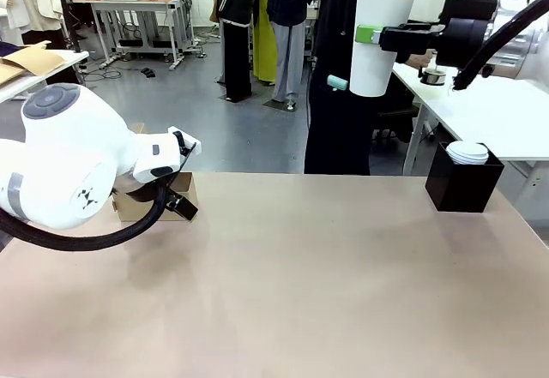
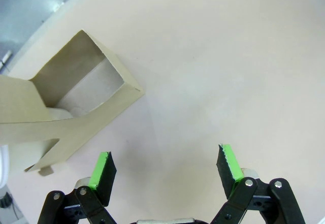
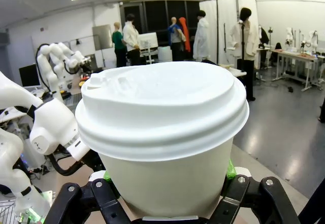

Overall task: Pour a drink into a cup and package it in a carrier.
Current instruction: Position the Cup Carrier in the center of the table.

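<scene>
My right gripper [image 1: 356,57] is shut on the white paper cup [image 1: 377,35] and holds it upright, high above the table's far right side. A white lid closes the cup [image 3: 162,132], and green pads press its sides low down in the right wrist view. The drink is out of view. At the table's far left the brown cardboard carrier [image 1: 127,209] rests, partly behind my left arm. My left gripper [image 2: 165,168] hangs open just beside the carrier [image 2: 81,97], with only bare tabletop between its fingers [image 2: 101,170].
A black box [image 1: 461,188] with stacked white lids [image 1: 467,152] stands at the table's far right. A person in dark clothes [image 1: 334,95] stands behind the far edge. A white table [image 1: 497,112] lies beyond on the right.
</scene>
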`<state>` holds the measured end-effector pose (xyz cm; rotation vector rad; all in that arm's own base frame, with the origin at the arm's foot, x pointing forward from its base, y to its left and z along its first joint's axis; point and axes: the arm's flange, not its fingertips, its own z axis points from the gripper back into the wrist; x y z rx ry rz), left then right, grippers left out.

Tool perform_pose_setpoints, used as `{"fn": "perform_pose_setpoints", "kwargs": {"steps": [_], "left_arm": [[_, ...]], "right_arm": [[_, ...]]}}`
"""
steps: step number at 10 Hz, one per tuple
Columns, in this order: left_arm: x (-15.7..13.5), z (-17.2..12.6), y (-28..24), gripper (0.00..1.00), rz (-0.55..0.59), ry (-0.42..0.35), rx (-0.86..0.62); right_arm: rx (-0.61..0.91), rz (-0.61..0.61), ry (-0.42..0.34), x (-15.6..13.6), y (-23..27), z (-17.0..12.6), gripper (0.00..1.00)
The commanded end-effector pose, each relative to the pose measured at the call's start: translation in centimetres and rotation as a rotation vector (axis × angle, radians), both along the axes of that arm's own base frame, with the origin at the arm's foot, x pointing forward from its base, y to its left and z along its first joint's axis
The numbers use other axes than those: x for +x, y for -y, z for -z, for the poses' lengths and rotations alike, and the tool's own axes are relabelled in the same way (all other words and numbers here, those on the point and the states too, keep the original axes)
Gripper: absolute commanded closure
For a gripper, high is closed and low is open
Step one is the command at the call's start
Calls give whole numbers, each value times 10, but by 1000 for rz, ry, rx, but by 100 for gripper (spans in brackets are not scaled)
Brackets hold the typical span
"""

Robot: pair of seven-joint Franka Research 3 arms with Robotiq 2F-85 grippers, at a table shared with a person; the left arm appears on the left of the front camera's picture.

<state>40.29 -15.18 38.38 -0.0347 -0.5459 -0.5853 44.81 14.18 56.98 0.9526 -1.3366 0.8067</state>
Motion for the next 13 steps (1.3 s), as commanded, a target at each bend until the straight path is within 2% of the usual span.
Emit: {"fn": "perform_pose_setpoints", "kwargs": {"steps": [1, 4, 6, 9, 13], "left_arm": [[0, -48, -14, 0, -44, -35, -32], [8, -121, -15, 0, -149, -55, -32], [37, -161, -15, 0, -237, -121, -19], [81, -163, -23, 0, -364, -177, -1], [126, -129, -48, 0, -486, -234, -25]], "right_arm": [[13, 0, 15, 1, -2, -4, 16], [13, 0, 15, 1, -2, -4, 16], [13, 0, 15, 1, -2, -4, 16], [13, 0, 15, 1, -2, -4, 16], [13, 0, 15, 1, -2, -4, 16]]}}
